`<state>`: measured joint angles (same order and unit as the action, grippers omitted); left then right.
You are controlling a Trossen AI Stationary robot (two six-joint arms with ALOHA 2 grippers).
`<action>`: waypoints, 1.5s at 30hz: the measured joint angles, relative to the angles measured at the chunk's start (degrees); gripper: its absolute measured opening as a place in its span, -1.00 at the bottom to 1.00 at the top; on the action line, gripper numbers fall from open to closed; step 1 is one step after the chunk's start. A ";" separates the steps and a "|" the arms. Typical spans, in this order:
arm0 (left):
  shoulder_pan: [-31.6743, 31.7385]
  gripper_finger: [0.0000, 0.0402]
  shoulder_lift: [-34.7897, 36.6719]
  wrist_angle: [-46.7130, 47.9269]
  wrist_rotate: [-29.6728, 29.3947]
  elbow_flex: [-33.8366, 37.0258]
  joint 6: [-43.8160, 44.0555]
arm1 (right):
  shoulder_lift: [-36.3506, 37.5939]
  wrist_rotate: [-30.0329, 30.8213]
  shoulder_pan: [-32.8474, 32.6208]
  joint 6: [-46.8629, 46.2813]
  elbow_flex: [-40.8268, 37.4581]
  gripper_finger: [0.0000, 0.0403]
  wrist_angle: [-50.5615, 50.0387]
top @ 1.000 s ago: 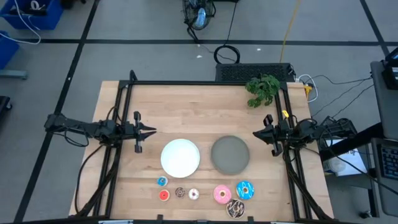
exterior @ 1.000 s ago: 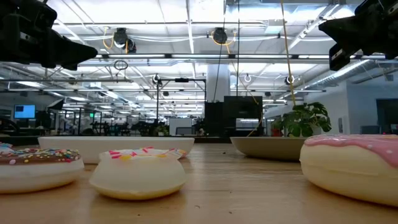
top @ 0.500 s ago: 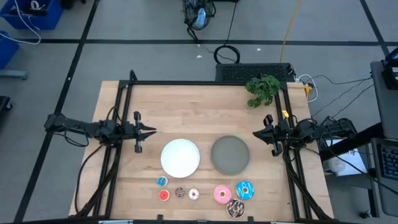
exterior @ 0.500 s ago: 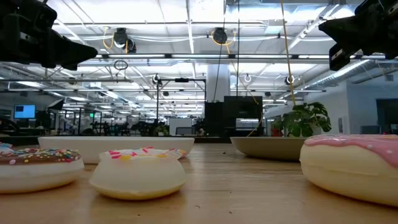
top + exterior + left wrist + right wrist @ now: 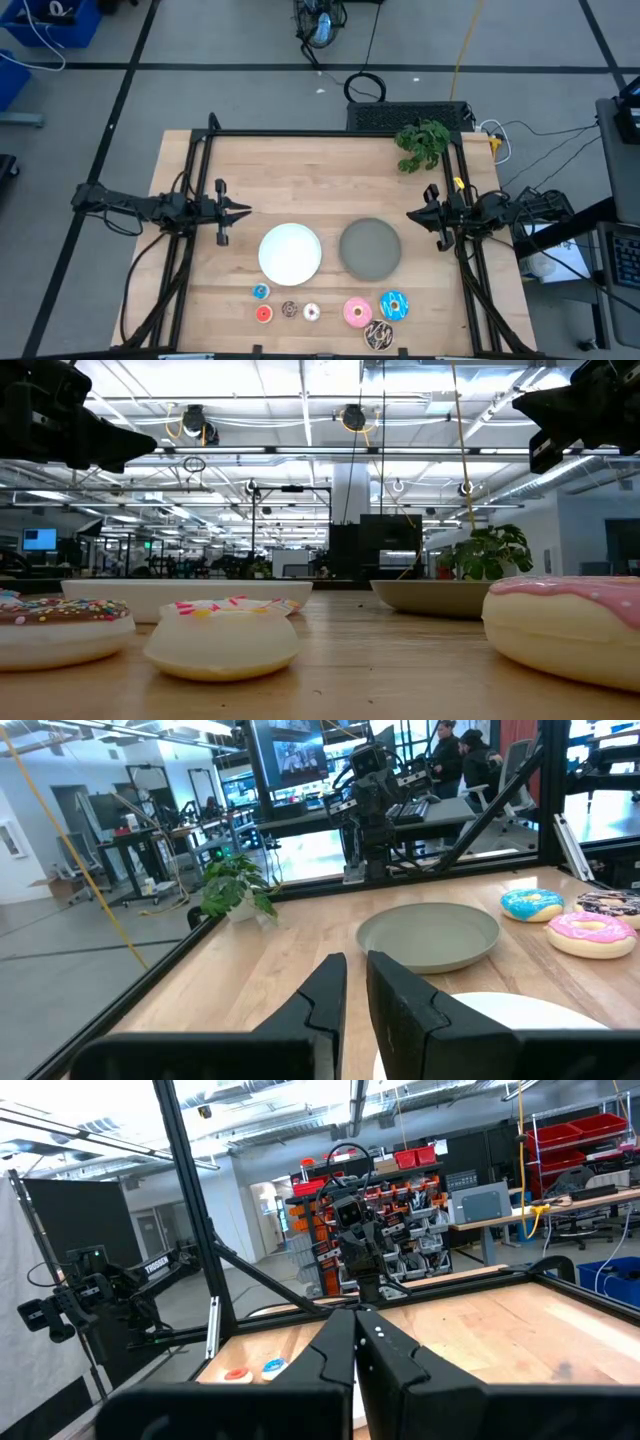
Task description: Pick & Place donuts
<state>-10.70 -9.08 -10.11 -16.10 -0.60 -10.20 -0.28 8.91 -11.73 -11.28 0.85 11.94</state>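
Donuts: seven, grouped along the near edge of the wooden table, in front of both plates. Tiny blue donut, tiny red donut, tiny brown donut and tiny whitish-pink donut placed below the white plate. Larger pink donut, larger blue donut and dark brown sprinkled donut placed below the grey plate. Left gripper raised at the table's left side, well apart from the donuts, fingers parted by a narrow gap, holding nothing. Right gripper raised at the right side, fingers pressed together, empty. Small green plant at the far right corner.
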 joint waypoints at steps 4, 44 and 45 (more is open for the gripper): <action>0.00 -0.75 -0.01 0.00 0.00 0.00 0.00 | 0.01 0.00 0.00 0.01 0.01 -1.00 -0.01; 0.02 -0.75 -0.01 -5.44 0.00 -0.02 0.33 | -0.01 -0.02 0.00 -0.01 -0.01 -1.00 0.01; 0.01 -0.75 -0.01 -6.00 -0.03 -0.02 0.34 | -0.01 0.00 0.00 0.00 0.01 -1.00 -0.01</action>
<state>-10.68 -9.09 -16.11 -16.13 -0.62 -9.86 -0.30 8.90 -11.73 -11.28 0.86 11.93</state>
